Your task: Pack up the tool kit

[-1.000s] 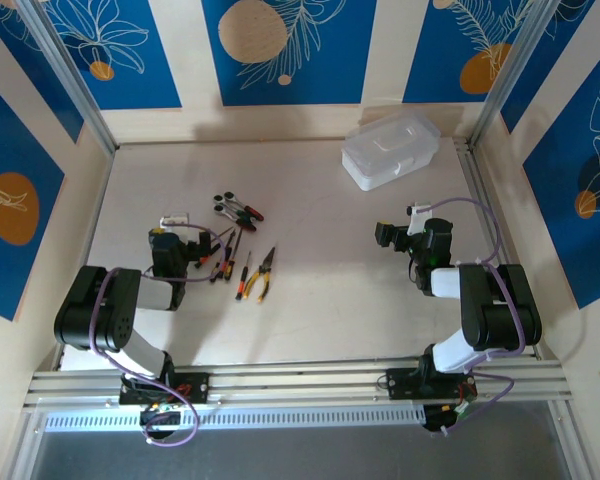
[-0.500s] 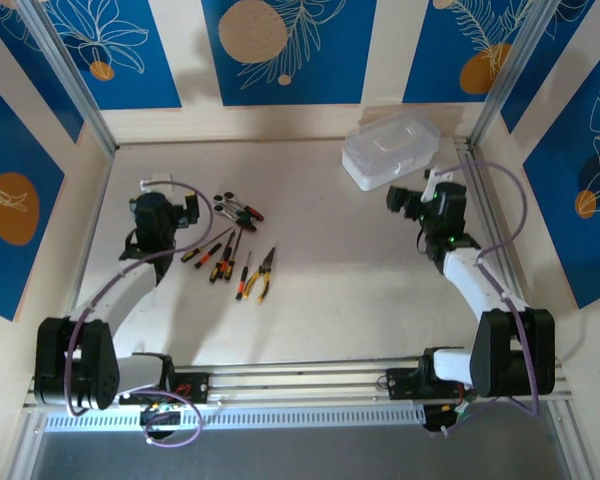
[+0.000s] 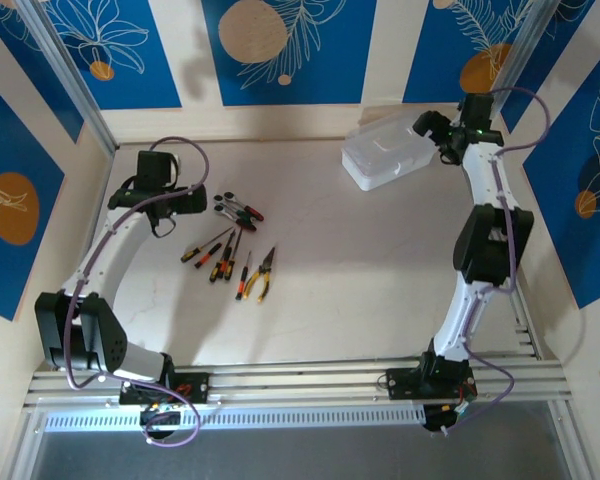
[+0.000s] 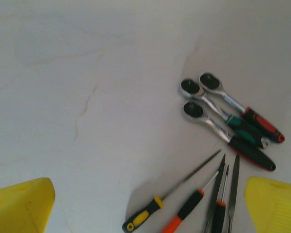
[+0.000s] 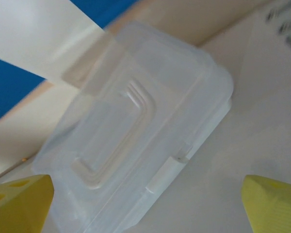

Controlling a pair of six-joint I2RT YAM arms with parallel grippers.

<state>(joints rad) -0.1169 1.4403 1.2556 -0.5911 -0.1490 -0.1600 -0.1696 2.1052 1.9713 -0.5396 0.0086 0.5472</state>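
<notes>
Ratchets of bright steel, three together with black, red and green grips (image 4: 223, 114), lay just ahead of the left gripper (image 4: 149, 204) and off toward its right finger, on the pale wooden table (image 4: 87, 73). That gripper's jaws stood wide apart with nothing between them but the tabletop. Nearer its right finger lay a slim screwdriver with a yellow-and-black handle (image 4: 143, 219), a second screwdriver with an orange-and-black handle (image 4: 184, 211) beside it, and further thin dark shafts whose kind could not be told. In the overhead view the left gripper (image 3: 195, 198) hovered just beside the ratchets, while small pliers with yellow-orange handles (image 3: 264, 275) lay farther back toward its arm's base. The right gripper (image 3: 425, 125) hung over the far end of the translucent white rectangular plastic case (image 3: 388, 150). Its jaws were spread wide too and held nothing. From the right wrist the case (image 5: 136, 136) lay straight ahead between the yellow fingertips (image 5: 19, 204), lid on top, its moulded handle uppermost and its small front latch (image 5: 162, 177) facing the gripper.
</notes>
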